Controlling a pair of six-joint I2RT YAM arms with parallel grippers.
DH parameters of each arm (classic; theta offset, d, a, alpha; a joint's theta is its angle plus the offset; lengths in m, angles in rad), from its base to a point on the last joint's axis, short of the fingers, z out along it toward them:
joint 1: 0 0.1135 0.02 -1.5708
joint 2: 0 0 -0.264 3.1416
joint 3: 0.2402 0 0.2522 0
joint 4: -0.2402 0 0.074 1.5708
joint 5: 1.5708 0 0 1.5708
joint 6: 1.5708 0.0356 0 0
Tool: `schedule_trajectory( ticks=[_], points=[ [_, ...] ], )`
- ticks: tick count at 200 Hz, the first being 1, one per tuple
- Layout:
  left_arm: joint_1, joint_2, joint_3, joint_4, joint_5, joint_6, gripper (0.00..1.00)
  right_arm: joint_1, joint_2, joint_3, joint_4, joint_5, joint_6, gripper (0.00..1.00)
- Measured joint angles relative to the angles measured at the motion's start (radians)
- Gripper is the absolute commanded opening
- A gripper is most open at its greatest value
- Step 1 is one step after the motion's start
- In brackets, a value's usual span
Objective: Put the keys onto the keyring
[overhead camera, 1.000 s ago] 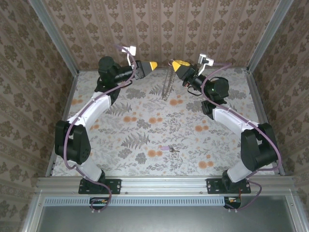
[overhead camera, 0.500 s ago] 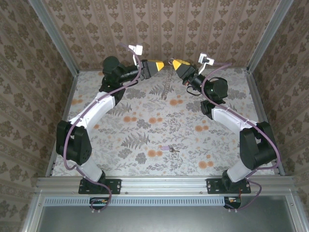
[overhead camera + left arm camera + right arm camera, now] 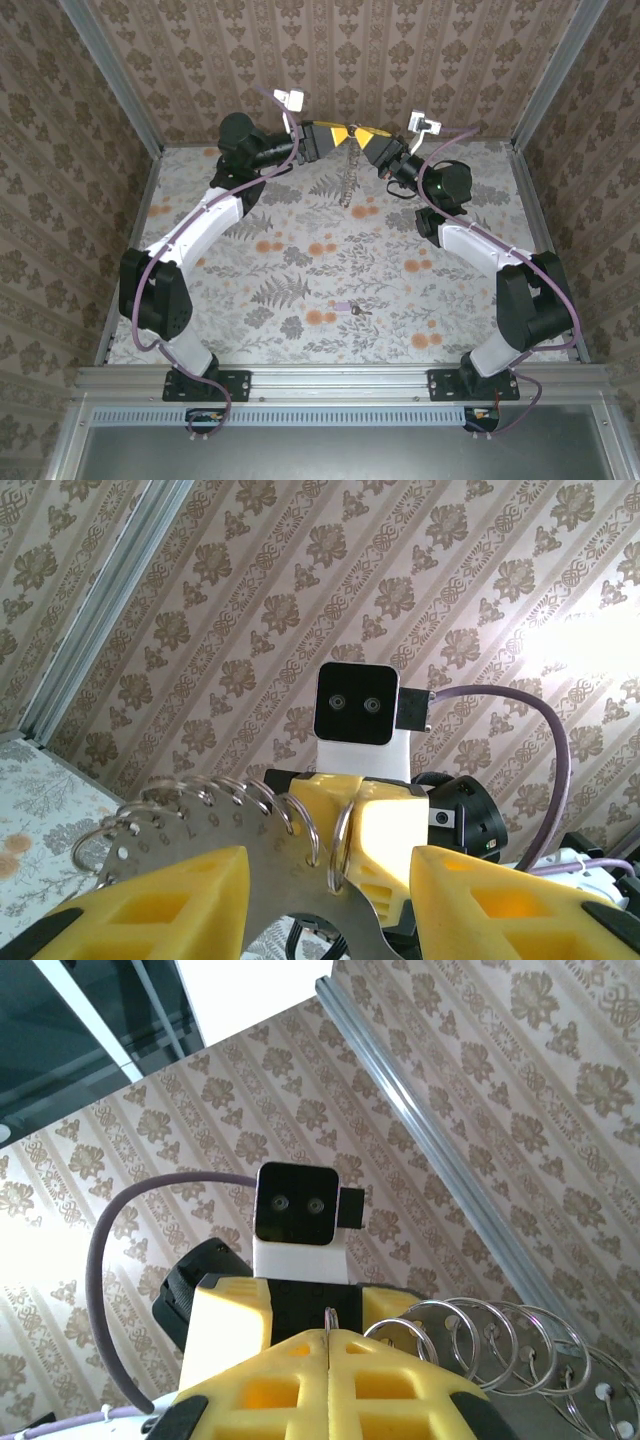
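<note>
The keyring [image 3: 347, 175] is a flat grey metal plate with several wire rings, hanging from my right gripper [image 3: 360, 134] above the back of the table. That gripper [image 3: 330, 1335] is shut, pinching one thin ring between its fingertips; more of the keyring's rings [image 3: 470, 1345] fan out to the right. My left gripper [image 3: 338, 135] faces it tip to tip. Its jaws [image 3: 328, 865] stand open, with the keyring's plate [image 3: 200, 830] and the right gripper's yellow fingers [image 3: 400, 820] between them. The key [image 3: 345, 308], with a lilac head, lies on the floral mat near the front.
Patterned walls close the back and sides, with metal rails [image 3: 120, 90] at the corners. The floral mat [image 3: 300, 250] covers the table. Both arms arch from their bases [image 3: 200, 385] at the near edge to the back middle.
My left gripper has swung right, from well apart to tip to tip with the right gripper, and now straddles the keyring's top. Its jaws narrowed a little. The right arm held still.
</note>
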Motion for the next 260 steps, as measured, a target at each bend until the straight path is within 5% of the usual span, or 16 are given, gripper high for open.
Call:
schedule_trajectory(
  ticks=[260],
  points=[
    [-0.001, -0.002, -0.019, 0.011, 0.029, 0.024, 0.34, 0.003, 0.002, -0.005, 0.0, -0.049, 0.034, 0.0]
  ],
)
